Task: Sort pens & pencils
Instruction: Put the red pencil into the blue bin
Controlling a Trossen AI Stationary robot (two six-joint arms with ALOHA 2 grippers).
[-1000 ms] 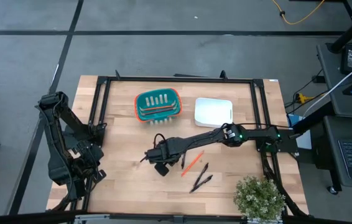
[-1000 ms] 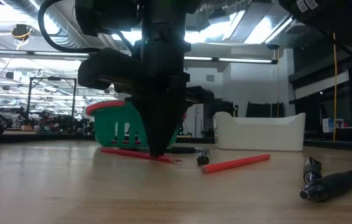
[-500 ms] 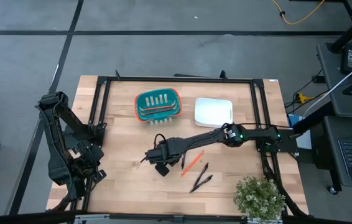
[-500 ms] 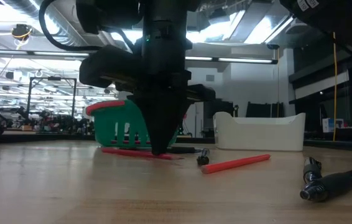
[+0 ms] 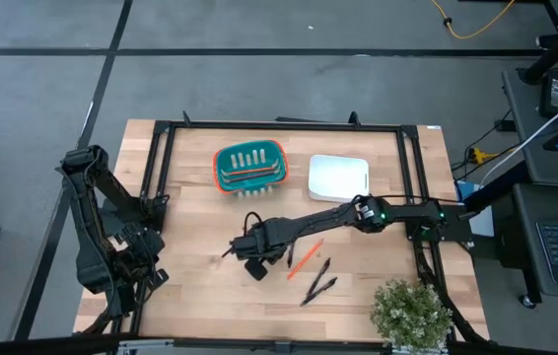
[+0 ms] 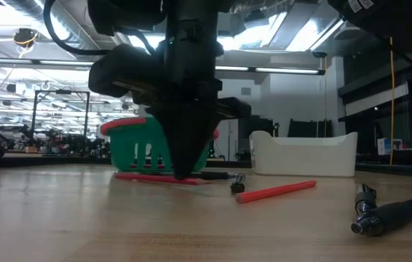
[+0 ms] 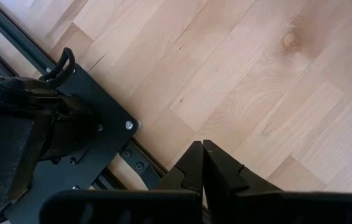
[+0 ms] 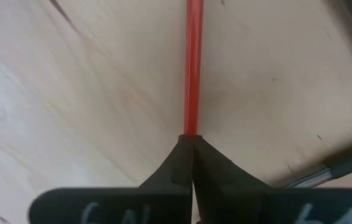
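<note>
Worktop (image 5: 190, 286) first: your right tool (image 6: 180, 171) is down mid-worktop, clamped on a pencil (image 8: 192, 68) lying flat. Lift straight, keep it level toward the teal basket (image 5: 250, 166). Left tool (image 7: 202, 163) waits closed at the left edge.

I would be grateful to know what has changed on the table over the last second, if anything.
Almost nothing. The right gripper stays shut on a red pencil down at the table, its wrist turning only slightly. The other pencil, the pens, the teal basket, the white tray and the parked left gripper have not moved.
</note>
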